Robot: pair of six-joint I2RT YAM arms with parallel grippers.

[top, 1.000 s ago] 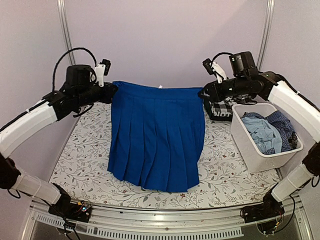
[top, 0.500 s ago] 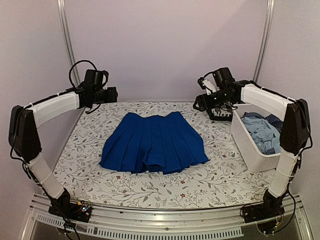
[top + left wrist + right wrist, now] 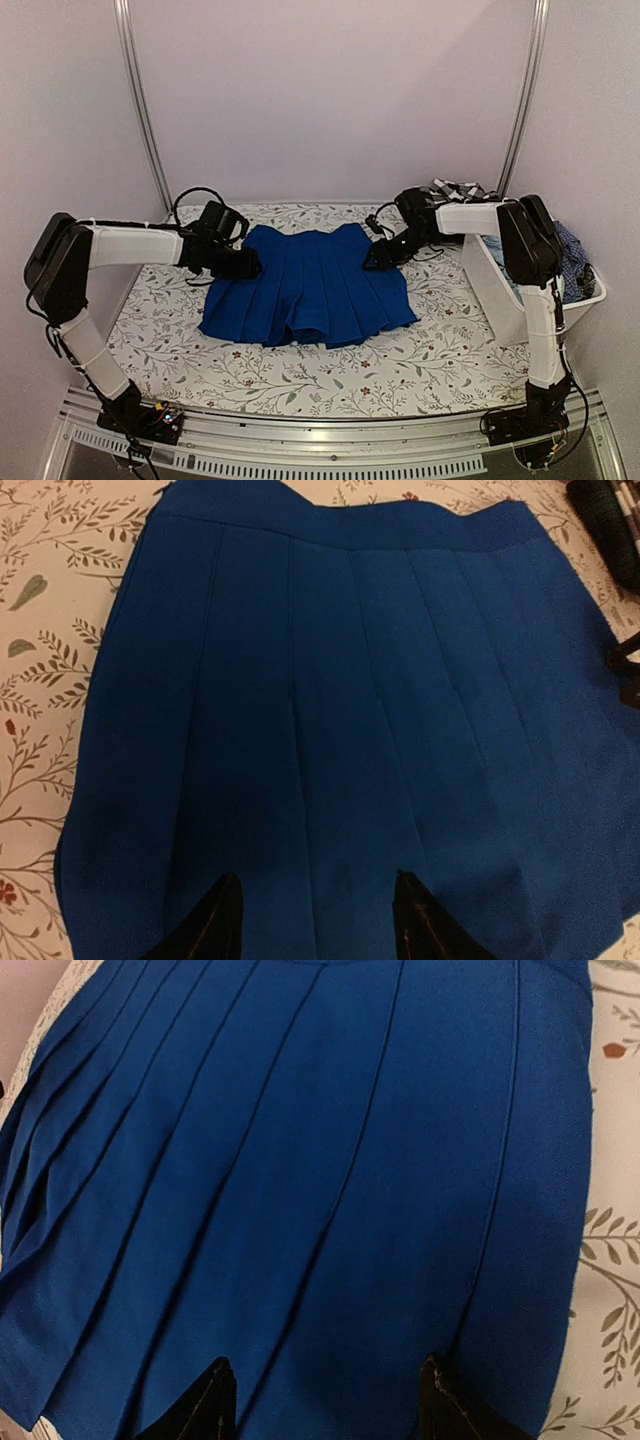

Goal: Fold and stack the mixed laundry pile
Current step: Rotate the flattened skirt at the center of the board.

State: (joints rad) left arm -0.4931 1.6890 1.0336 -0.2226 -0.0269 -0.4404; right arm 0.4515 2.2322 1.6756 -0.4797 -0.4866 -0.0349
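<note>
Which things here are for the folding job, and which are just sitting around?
For the job:
- royal blue skirt, flat on the table
- black-and-white plaid garment, at the back
- blue checked cloth, in the tub

Just there:
- white tub
- flowery table cover

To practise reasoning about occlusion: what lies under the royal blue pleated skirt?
The white leaf-and-flower patterned table cover shows around the royal blue pleated cloth skirt, so the skirt lies on that. Anything else beneath is hidden.
</note>
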